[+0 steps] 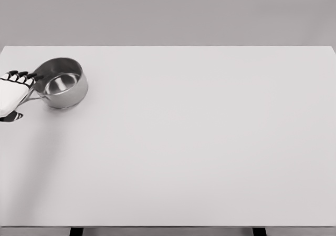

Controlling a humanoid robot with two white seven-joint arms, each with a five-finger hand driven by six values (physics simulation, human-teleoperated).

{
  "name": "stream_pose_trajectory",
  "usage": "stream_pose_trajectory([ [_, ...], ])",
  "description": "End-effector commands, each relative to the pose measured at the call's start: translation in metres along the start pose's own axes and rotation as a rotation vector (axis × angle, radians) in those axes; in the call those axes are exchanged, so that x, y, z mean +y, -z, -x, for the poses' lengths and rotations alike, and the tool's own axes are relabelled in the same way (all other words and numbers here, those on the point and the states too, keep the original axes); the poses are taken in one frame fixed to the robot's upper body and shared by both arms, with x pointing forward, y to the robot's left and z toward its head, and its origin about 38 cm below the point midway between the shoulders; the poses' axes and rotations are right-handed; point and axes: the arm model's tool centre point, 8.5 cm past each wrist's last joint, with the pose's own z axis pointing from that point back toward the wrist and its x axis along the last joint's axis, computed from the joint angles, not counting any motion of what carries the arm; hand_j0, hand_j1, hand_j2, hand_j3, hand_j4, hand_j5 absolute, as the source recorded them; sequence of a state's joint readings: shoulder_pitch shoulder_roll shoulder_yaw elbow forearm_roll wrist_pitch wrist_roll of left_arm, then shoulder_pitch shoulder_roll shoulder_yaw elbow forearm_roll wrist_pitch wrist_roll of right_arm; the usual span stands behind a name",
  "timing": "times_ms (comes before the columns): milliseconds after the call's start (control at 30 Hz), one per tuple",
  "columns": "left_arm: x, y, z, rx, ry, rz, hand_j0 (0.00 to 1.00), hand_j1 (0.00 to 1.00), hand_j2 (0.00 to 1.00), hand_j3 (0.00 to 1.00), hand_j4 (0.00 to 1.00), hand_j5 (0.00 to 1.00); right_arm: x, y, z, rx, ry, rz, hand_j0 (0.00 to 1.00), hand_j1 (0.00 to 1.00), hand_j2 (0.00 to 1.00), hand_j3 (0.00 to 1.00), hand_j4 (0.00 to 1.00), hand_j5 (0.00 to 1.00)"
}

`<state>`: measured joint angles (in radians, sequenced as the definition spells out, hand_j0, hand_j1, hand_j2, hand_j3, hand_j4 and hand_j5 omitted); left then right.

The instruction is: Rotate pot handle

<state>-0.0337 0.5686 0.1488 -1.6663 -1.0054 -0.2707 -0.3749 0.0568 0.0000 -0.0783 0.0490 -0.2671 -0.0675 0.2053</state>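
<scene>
Over at the far left of the white surface (199,141) sits the steel pot (62,82), upright, its handle (29,100) pointing left toward the edge. The left hand (13,91) comes in from the left border and lies over that handle, dark fingertips (23,77) up against the pot's rim. Whether it truly grips the handle, I can't tell from here.
</scene>
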Motion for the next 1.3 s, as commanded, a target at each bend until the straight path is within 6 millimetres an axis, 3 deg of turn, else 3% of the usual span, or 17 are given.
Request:
stream_pose_trajectory([
  [0, -0.004, 0.000, 0.003, 0.006, -0.006, 0.011, 1.00, 1.00, 1.00, 1.00, 1.00, 1.00, 0.000, 0.000, 0.000, 0.000, 0.000, 0.000, 1.00, 1.00, 1.00, 1.00, 1.00, 1.00],
  [433, 0.016, 0.008, 0.008, 0.017, -0.001, -0.038, 1.00, 1.00, 1.00, 1.00, 1.00, 1.00, 0.000, 0.000, 0.000, 0.000, 0.000, 0.000, 1.00, 1.00, 1.00, 1.00, 1.00, 1.00],
  [1267, 0.004, 0.032, 0.049, 0.130, -0.072, 0.013, 1.00, 1.00, 1.00, 1.00, 1.00, 1.00, 0.000, 0.000, 0.000, 0.000, 0.000, 0.000, 1.00, 1.00, 1.00, 1.00, 1.00, 1.00],
])
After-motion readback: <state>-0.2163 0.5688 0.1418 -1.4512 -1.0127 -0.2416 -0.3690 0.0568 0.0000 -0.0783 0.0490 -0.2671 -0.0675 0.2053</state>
